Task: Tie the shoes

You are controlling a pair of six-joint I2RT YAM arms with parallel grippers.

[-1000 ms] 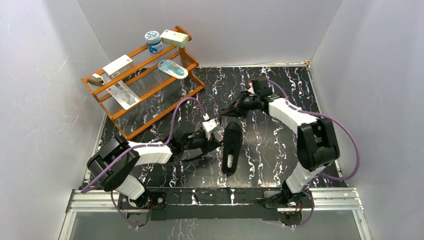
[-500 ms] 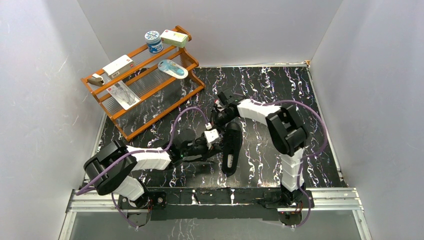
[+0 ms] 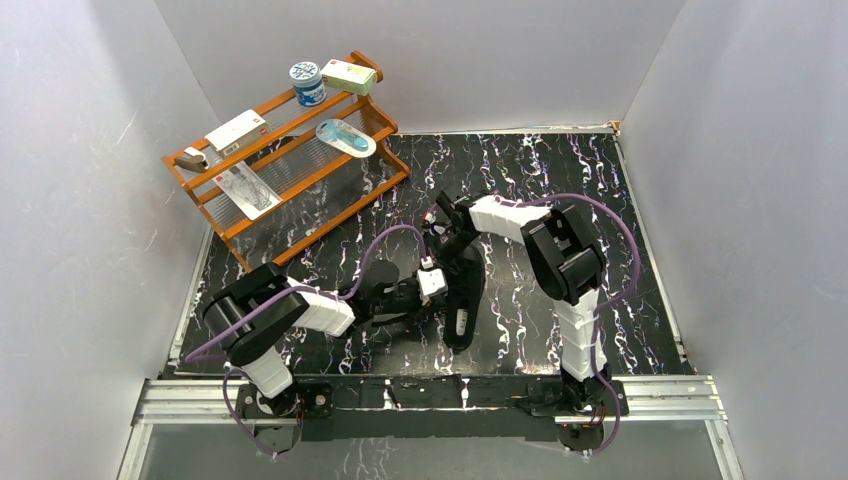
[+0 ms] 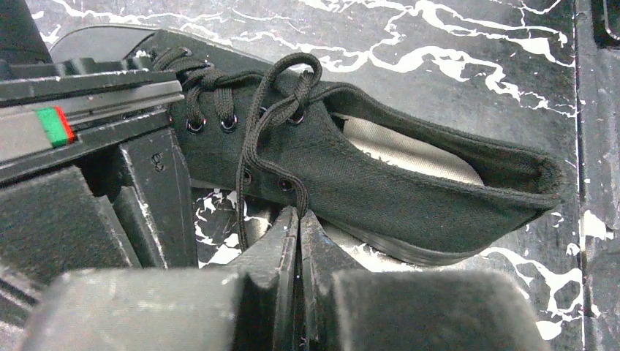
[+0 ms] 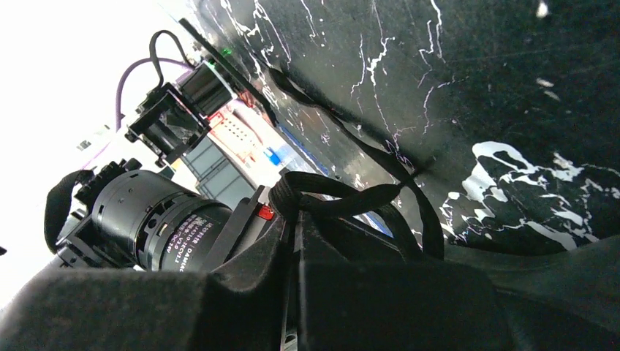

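Sneaker (image 3: 465, 290) mid-tabletop (image 3: 560, 160), toe to 12 o'clock, laces (image 4: 252, 139) worked from both sides.

The left gripper (image 4: 298, 219), fingers pressed together, noses the sneaker's side from 9 o'clock just under the eyelets, likely to catch the strand hanging beside it; whether it pinches one I cannot tell. At the sneaker's 11 o'clock the right gripper (image 5: 295, 208) is clamped on a lace strand, probably to draw slack. Since half a second ago the left elbow has swung inward and the right gripper has dropped nearer the toe; the sneaker has not shifted.
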